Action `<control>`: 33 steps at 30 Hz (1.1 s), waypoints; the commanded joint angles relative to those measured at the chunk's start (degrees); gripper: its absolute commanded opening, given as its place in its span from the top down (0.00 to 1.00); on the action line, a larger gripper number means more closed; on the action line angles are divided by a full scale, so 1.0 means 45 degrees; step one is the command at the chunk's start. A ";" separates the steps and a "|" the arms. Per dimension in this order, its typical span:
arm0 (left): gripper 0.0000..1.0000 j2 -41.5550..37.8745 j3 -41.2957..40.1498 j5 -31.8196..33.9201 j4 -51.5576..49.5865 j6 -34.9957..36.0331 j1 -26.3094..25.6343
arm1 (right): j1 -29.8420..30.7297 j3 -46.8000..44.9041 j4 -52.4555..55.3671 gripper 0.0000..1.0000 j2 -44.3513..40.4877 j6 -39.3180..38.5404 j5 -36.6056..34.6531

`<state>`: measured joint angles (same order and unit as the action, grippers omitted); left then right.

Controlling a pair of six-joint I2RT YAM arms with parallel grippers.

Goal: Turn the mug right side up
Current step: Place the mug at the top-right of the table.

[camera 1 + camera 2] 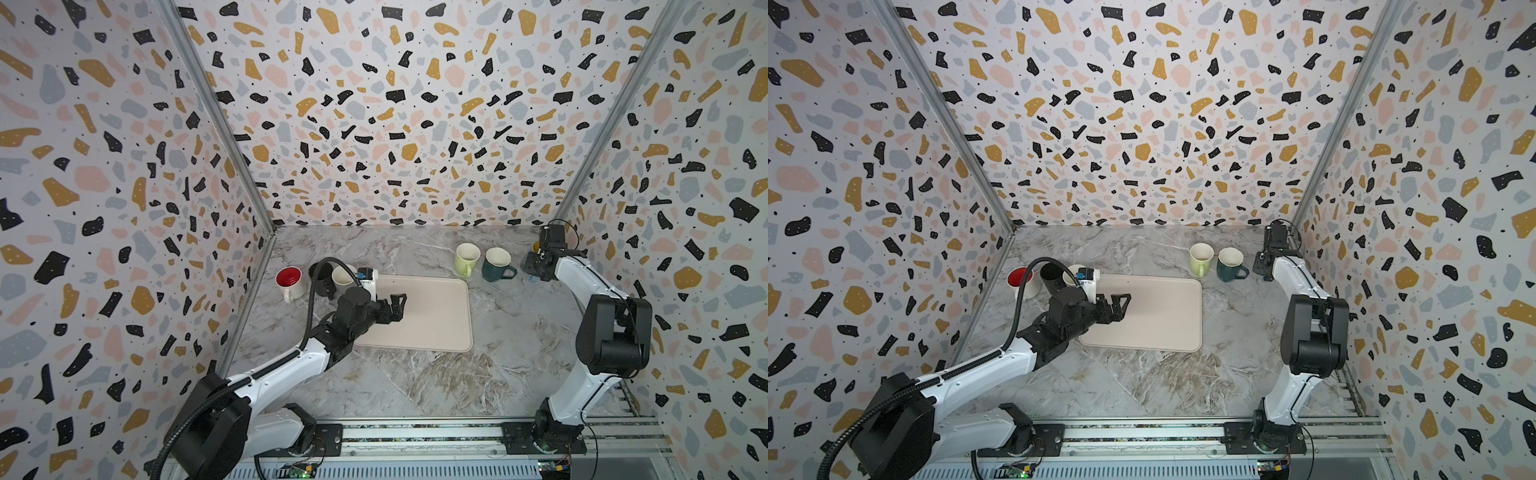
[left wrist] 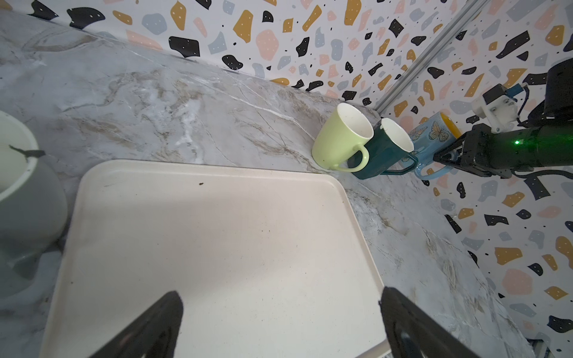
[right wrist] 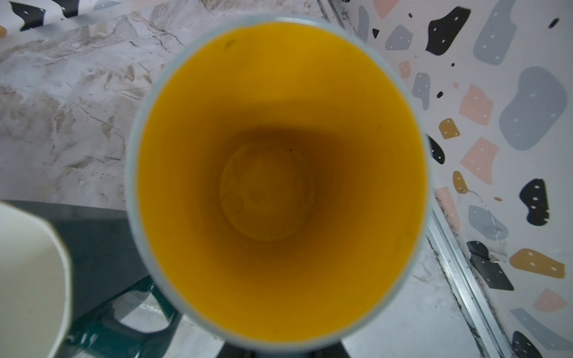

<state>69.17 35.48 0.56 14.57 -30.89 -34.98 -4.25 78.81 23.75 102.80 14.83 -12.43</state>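
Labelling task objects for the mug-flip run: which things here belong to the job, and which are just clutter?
Job:
butterfly mug, mouth up
right gripper, shut on it

Lying about:
light green mug
dark teal mug
red-lined mug
black mug
grey mug
tray
left gripper, open above the tray

blue butterfly mug, right side up
pale blue outside with butterflies, yellow inside; it is held mouth up by the right gripper over the marble tabletop in the far right corner, just beside a dark green mug.
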 commanded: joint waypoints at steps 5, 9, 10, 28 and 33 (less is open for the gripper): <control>0.00 -0.0042 -0.0024 0.0120 0.0300 0.0206 0.0067 | -0.0061 0.1260 -0.0813 1.00 0.0096 -0.0064 -0.0137; 0.00 -0.0058 -0.0013 0.0148 0.0259 0.0240 0.0059 | -0.0052 0.1290 -0.0777 1.00 0.0265 0.0062 0.0101; 0.00 -0.0063 -0.0008 0.0168 0.0241 0.0244 0.0063 | -0.0052 0.1272 -0.0776 0.90 0.0289 0.0047 0.0143; 0.00 -0.0282 0.0335 0.2646 -0.0570 0.1452 0.0078 | 0.0012 -0.4204 -0.6178 0.24 -0.3873 0.0339 0.2713; 0.00 -0.0726 0.0313 0.7218 -0.0619 0.3024 0.0154 | 0.0191 -0.8024 -1.0260 0.19 -0.5635 0.0344 0.2842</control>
<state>67.96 35.53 17.72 10.46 -23.11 -34.87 -3.86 48.38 -8.45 80.42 16.14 -1.65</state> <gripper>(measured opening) 0.997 0.807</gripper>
